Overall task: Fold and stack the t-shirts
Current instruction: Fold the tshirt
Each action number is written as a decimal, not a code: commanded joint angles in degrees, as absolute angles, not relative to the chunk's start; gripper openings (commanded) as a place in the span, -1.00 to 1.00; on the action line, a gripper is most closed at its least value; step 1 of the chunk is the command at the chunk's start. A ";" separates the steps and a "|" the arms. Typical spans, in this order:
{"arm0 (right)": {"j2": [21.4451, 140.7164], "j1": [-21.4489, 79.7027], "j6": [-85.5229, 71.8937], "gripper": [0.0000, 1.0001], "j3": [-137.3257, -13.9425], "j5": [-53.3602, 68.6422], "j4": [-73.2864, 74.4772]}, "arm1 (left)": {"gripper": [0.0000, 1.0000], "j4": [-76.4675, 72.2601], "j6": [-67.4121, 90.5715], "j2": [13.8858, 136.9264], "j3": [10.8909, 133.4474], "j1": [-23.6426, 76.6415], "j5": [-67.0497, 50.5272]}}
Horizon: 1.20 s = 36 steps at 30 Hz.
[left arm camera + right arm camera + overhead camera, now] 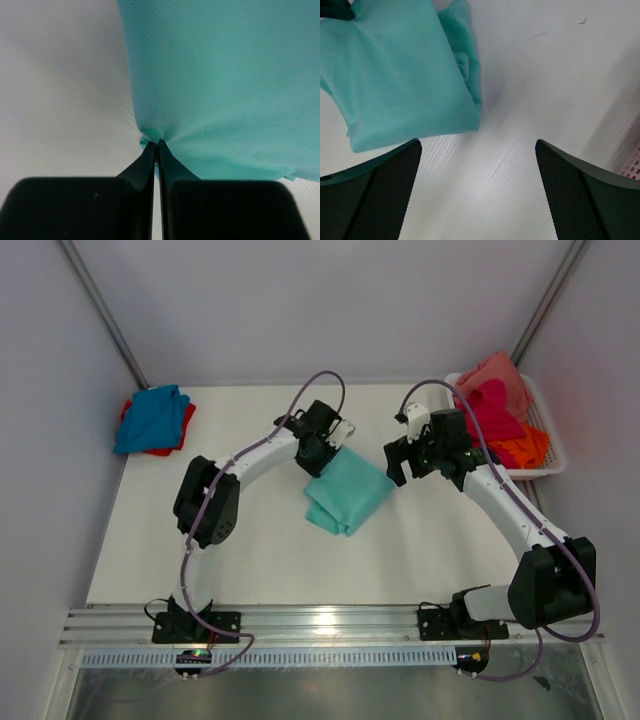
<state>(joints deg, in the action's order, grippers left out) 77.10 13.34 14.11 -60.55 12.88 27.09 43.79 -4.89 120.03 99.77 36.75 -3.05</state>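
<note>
A folded mint-teal t-shirt lies mid-table, also seen in the left wrist view and the right wrist view. My left gripper is shut on its far left corner, and the pinched cloth bunches at the fingertips. My right gripper hangs open just right of the shirt, with bare table between its fingers. A folded blue t-shirt rests on a red one at the far left. Magenta, orange and salmon pink t-shirts fill the basket.
The white mesh basket stands at the back right corner, close behind my right arm. Grey walls close in the table on three sides. A metal rail runs along the near edge by the arm bases.
</note>
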 commanded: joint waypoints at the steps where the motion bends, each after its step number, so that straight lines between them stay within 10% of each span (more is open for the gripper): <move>1: 74.97 13.18 16.78 0.99 -62.67 21.35 28.12 | -1.00 40.78 -3.87 115.67 98.71 35.42 -2.64; 16: 76.47 13.10 15.65 0.99 -62.58 17.32 26.90 | -1.00 39.64 -6.93 115.40 100.36 33.67 1.23; 24: 78.83 13.18 6.07 0.99 -63.98 -14.10 20.39 | -1.00 47.19 -10.55 116.98 111.26 33.84 -9.14; 36: 88.68 13.18 2.64 0.99 -70.22 -25.57 21.53 | -1.00 59.04 -18.80 117.86 116.71 44.64 -11.94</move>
<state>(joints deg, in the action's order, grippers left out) 87.77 13.26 4.51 -66.74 -20.43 22.52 53.17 -15.22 118.50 113.03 42.02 -8.16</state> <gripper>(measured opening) 0.994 0.008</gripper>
